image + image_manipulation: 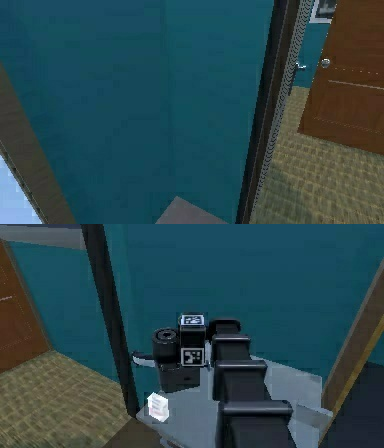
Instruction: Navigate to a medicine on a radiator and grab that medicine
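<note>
One small white object near end effector, long axis unclear; cannot tell whether end effector holds anything.

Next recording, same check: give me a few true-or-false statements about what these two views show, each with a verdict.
1. The wall ahead in the forward view is teal. True.
2. A brown wooden door stands at the forward view's right. True.
3. The floor by that door is white tile. False: it is tan carpet.
4. In the arm side view, the small white object lies right of the arm. False: it lies left of the arm, lower in the picture than the gripper.
5. The door carries a round knob. True.
</note>
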{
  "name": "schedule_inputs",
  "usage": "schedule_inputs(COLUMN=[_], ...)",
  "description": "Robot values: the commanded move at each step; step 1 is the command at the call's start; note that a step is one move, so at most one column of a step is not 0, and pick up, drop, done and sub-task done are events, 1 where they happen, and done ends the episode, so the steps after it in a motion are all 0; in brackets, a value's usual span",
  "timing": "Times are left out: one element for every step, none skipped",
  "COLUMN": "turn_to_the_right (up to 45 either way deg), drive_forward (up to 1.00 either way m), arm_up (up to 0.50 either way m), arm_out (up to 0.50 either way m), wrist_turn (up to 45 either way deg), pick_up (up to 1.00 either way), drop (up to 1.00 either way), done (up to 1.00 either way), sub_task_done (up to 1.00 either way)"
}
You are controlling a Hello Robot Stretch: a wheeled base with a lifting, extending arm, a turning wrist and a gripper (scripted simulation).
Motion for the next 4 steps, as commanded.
schedule_inputs(turn_to_the_right=[0.0, 0.0, 0.0, 0.0], drive_forward=[0.0, 0.0, 0.0, 0.0], arm_up=[-0.26, 0.0, 0.1, 0.0], arm_out=[0.0, 0.0, 0.0, 0.0], wrist_turn=[0.0, 0.0, 0.0, 0.0], pick_up=[0.0, 1.0, 0.0, 0.0], drop=[0.0, 0.0, 0.0, 0.0], done=[0.0, 0.0, 0.0, 1.0], sub_task_done=[0.0, 0.0, 0.0, 0.0])
